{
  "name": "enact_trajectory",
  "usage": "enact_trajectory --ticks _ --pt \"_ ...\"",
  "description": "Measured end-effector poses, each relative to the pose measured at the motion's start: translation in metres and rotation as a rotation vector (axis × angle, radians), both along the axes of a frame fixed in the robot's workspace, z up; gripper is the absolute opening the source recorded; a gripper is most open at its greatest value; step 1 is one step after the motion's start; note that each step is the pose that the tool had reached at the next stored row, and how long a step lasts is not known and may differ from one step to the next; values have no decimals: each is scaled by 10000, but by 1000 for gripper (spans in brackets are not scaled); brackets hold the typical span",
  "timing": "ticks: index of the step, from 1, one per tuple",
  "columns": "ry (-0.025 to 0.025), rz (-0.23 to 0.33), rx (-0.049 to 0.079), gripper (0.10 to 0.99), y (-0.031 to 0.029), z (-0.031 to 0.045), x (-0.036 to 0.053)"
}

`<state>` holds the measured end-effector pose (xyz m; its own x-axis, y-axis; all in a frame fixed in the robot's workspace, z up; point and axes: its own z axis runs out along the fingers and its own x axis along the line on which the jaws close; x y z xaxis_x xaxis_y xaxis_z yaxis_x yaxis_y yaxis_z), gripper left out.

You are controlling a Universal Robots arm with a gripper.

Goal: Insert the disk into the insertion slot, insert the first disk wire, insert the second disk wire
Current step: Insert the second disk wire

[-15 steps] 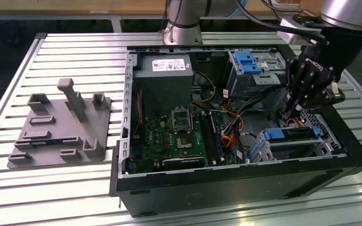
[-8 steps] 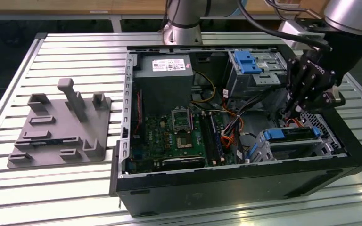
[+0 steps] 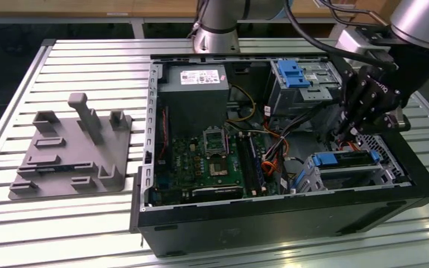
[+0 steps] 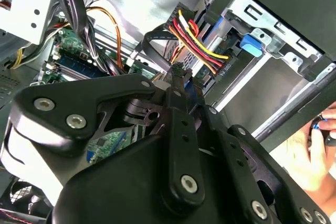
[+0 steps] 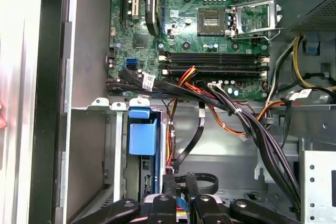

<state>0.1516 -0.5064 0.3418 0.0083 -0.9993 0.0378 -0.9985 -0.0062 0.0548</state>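
Observation:
The disk [image 3: 343, 161], silver with a blue carrier, lies inside the insertion slot [image 3: 388, 162], a low perforated metal cage at the case's corner on the exterior view's right. Its blue carrier tab [image 5: 143, 136] also appears in the second wrist view [image 4: 251, 44]. My black gripper [image 3: 351, 135] hangs just over the disk's cabled end. Its fingers [image 4: 177, 85] are pressed together on the end of a flat black disk wire [image 4: 153, 43]. A red, yellow and black wire bundle [image 4: 195, 39] runs to the disk beside the fingertips. In the first wrist view the gripper [image 5: 184, 184] sits beside a looped black wire [image 5: 210, 183].
The open case holds a green motherboard [image 3: 207, 159], a power supply [image 3: 194, 84] and a taller cage with a blue latch [image 3: 295, 73]. A grey fixture plate [image 3: 69, 153] lies on the slatted table at the exterior view's left. A hand [image 4: 310, 156] rests outside the case wall.

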Motion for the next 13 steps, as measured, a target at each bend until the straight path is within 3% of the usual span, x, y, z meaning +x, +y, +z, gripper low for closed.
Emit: enact_trajectory --ticks 13 --pt "0 0 869 196 -213 0 -9"
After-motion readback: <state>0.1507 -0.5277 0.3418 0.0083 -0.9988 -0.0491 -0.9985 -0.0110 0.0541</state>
